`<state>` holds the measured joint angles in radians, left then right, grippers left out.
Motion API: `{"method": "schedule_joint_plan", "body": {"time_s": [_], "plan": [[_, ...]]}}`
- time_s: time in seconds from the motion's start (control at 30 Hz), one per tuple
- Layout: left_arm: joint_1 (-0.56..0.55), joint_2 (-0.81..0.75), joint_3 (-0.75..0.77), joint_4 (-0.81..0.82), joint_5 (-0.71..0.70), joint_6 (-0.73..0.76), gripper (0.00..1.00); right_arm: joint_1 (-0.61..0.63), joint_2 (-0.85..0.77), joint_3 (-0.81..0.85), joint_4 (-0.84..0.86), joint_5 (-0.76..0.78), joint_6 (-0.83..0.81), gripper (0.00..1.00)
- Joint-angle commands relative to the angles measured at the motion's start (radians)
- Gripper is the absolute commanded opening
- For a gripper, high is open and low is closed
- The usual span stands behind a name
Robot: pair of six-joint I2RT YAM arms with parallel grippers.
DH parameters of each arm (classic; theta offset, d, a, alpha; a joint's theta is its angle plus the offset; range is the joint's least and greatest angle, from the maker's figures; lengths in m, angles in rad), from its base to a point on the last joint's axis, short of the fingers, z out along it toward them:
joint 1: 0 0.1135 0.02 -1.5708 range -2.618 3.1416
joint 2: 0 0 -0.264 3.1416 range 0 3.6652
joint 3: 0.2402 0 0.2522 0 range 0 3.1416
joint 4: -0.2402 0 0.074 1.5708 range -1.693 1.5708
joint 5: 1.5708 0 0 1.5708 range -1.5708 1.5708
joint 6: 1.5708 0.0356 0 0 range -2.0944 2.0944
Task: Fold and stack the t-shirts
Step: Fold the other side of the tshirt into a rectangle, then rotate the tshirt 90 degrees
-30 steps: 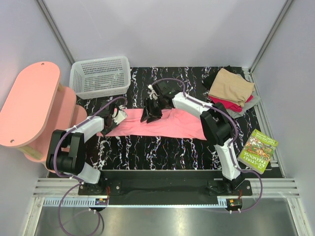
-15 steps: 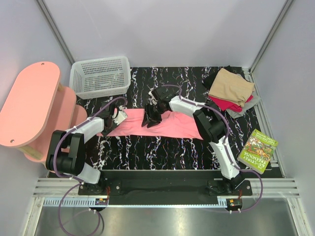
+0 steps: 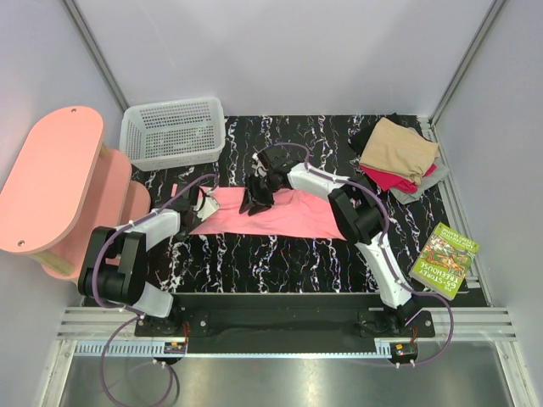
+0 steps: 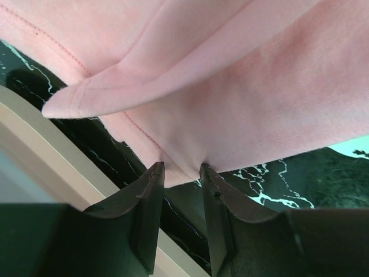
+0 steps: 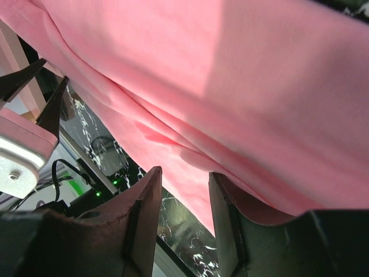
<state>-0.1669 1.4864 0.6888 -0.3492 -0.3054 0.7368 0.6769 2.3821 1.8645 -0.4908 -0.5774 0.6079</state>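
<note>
1. Top view: the pink shirt lies spread in front of the white basket, with the left gripper at its left end and the right gripper over its middle. Its right end now sits further left than a second ago.
2. Left wrist: the jaws are part open, closing on the shirt's edge. Lifting should stay level.
3. Right wrist: the part-open jaws are over bunched pink cloth.

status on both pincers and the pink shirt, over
Left pincer closing on pink shirt, left edge. Right pincer part open over its middle. Shirt spread under them, nothing lying on it.
</note>
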Motion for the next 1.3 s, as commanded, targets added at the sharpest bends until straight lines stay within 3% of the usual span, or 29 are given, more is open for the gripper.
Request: {"method": "schedule_joint_plan", "body": {"time_s": [0.0, 0.47, 0.67, 0.87, 1.0, 1.1, 1.27], "plan": [[0.000, 0.002, -0.043, 0.042, 0.020, 0.007, 0.37, 0.004, 0.028, 0.076, 0.018, -0.009, 0.009, 0.45], [0.010, -0.100, -0.126, 0.027, 0.022, 0.059, 0.34, -0.095, 0.147, 0.298, -0.037, -0.042, -0.005, 0.46], [0.023, -0.123, -0.135, 0.013, 0.005, 0.093, 0.33, -0.135, 0.080, 0.407, -0.167, -0.081, -0.045, 0.56], [0.032, -0.158, -0.072, -0.034, -0.005, 0.127, 0.33, -0.161, -0.223, 0.130, -0.249, 0.128, -0.072, 0.51], [0.032, -0.227, 0.056, -0.150, 0.015, 0.119, 0.33, -0.189, -0.423, -0.171, -0.265, 0.326, -0.073, 0.47], [0.027, -0.279, 0.150, -0.232, 0.041, 0.108, 0.34, -0.189, -0.492, -0.330, -0.265, 0.359, -0.053, 0.45], [-0.042, -0.299, 0.264, -0.310, 0.078, 0.038, 0.37, -0.212, -0.506, -0.448, -0.273, 0.450, -0.008, 0.42]]}}
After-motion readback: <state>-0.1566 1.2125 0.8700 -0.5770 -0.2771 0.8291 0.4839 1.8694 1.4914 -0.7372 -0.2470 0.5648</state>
